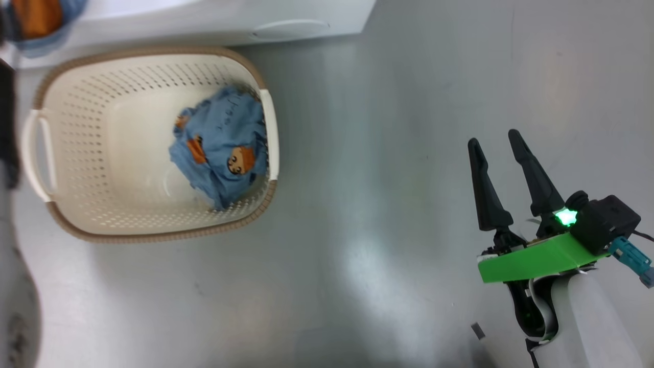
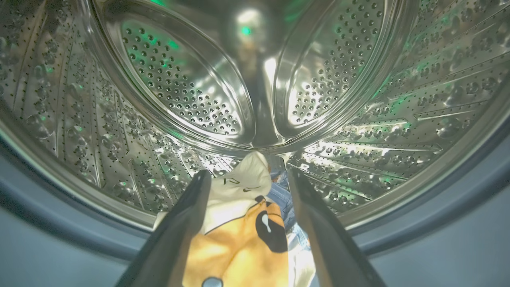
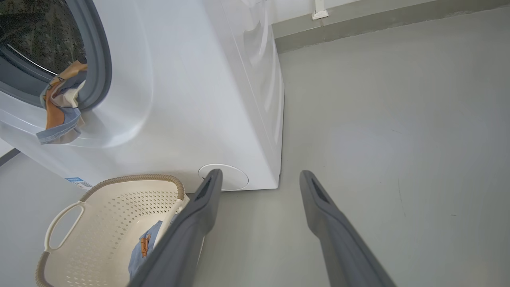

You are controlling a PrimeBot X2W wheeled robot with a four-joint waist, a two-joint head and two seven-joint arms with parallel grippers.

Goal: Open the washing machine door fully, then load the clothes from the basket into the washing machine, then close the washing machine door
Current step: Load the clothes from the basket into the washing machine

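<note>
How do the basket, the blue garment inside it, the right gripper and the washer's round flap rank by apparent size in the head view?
1. cream laundry basket
2. light-blue garment and right gripper look alike; the gripper is nearer the camera, so unranked
3. round white flap, smallest

Left of the right pincer (image 1: 493,139) stands the basket (image 1: 153,51), one garment (image 1: 219,148) inside, before the washing machine (image 1: 204,20); another garment (image 2: 239,231) lies between the fingers (image 2: 318,227) of the left pincer (image 2: 248,174).

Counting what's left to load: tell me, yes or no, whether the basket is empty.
No, a light-blue garment printed with orange faces lies inside the basket, against one side wall.
</note>
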